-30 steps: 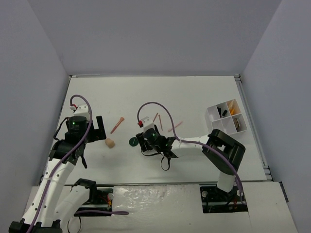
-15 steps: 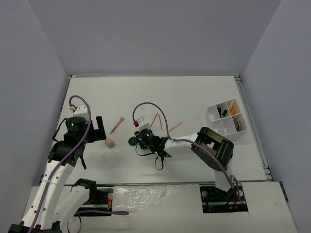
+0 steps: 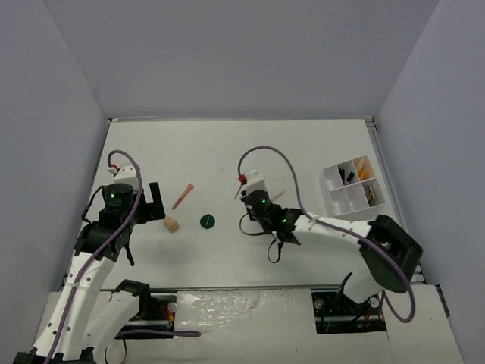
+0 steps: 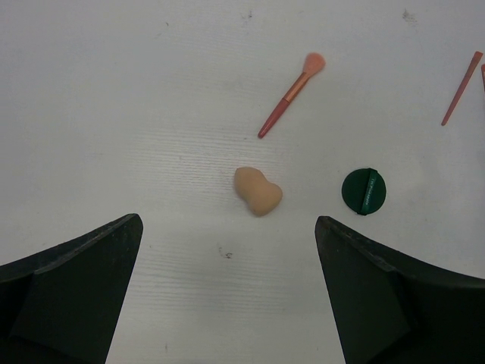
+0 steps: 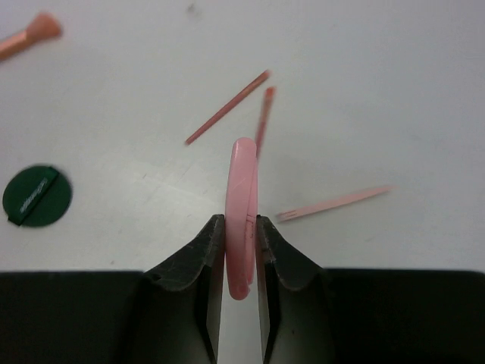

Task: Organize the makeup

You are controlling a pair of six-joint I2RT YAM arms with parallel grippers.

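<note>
On the white worktop point(image 3: 303, 144), the right arm point(image 3: 333, 227) reaches left from a bent elbow to the middle. The left arm point(image 3: 98, 235) stands folded on its own side. The white tray point(image 3: 330, 176), seen only from above, sits far right. Only the right wrist camera shows the right tool point(image 5: 241, 227) pinched narrow on a pink flat piece point(image 5: 242, 167), edge-on, with thin pink sticks point(image 5: 227, 106) beyond. The left tool point(image 4: 227, 224) gapes wide over the beige sponge point(image 4: 258, 191), with the green disc point(image 4: 364, 191) beside it.

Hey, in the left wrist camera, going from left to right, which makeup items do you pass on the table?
Sponge → green disc → pencil. The brush overlaps the sponge sideways, so it's left out.
</note>
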